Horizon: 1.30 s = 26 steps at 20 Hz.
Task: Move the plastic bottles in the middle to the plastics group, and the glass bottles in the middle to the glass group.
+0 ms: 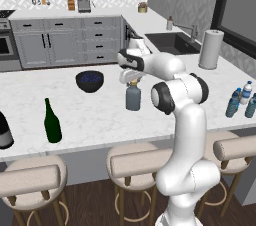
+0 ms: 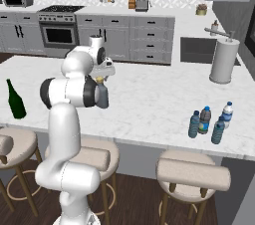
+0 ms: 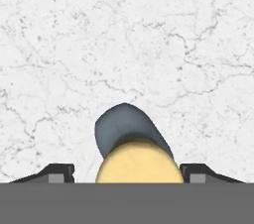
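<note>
White marble counter [image 1: 90, 115] ran across a grey-cabineted kitchen, with round padded stools tucked along its near edge. At the middle of that counter stood the squat grey-blue glass bottle with a tan cork-like cap [image 1: 133, 97], upright, its long axis vertical and its cap pointing straight up into the hand above it. From the right base camera the same bottle [image 2: 102, 95] showed just beside the arm's dark elbow joint.

Directly over the cap hung the two-finger gripper [image 1: 132, 82]. Along the hand camera, the tan cap [image 3: 139, 162] sat between the two dark fingertips [image 3: 58, 172], which stood apart on either side of it with a small gap to each, so the jaws were spread and not pressing the cap.

Beyond the bottle, a dark blue bowl [image 1: 90, 81] rested on the counter. At the far left end stood the tall slim dark green wine bottle [image 1: 52, 121], and near it, at the picture's edge, a fat dark bottle with a pale lower band [image 1: 4, 131]. At the right end clustered the small translucent blue-capped water bottles [image 2: 209, 122], all upright, well apart from the grey bottle. A white paper-towel roll [image 1: 211, 49] stood near the sink [image 1: 172, 42].
</note>
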{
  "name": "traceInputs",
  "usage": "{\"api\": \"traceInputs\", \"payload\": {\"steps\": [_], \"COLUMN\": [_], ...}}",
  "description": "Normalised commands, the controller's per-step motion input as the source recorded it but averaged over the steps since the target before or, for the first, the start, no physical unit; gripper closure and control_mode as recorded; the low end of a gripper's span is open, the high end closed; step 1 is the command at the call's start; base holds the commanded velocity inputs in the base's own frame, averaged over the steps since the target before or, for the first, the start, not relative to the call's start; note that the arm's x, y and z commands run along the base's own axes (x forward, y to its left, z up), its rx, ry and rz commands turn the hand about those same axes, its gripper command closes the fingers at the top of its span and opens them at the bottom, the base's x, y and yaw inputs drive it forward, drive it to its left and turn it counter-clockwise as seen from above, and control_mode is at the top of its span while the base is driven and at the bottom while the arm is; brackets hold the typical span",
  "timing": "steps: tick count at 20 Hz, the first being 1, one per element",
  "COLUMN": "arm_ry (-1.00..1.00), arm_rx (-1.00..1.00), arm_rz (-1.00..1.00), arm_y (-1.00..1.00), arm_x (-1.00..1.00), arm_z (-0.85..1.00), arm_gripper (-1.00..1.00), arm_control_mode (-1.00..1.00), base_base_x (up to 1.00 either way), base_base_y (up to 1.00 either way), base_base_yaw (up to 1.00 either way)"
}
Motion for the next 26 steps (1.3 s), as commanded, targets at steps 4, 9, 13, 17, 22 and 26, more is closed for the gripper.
{"api": "traceInputs", "payload": {"steps": [4, 9, 13, 17, 22, 26], "arm_ry": [0.00, 0.00, 0.00, 0.00, -0.04, -0.07], "arm_rx": [0.00, 0.00, 0.02, 0.02, 0.00, 0.00], "arm_rz": [0.00, 0.00, 0.00, 0.00, 0.00, 0.00], "arm_y": [0.00, -0.01, 0.00, 0.03, 0.25, 0.46], "arm_x": [-0.01, -0.01, -0.62, -0.91, -0.94, -0.81], "arm_z": [-0.09, -0.04, 0.36, 0.35, 0.17, 0.10], "arm_gripper": [1.00, 1.00, 1.00, 1.00, 1.00, 1.00], "arm_control_mode": [-1.00, -1.00, -1.00, -1.00, -1.00, -1.00], "base_base_x": [0.00, 0.00, 0.00, 0.00, 0.00, 0.00], "base_base_y": [0.00, 0.00, 0.00, 0.00, 0.00, 0.00], "base_base_yaw": [0.00, 0.00, 0.00, 0.00, 0.00, 0.00]}}
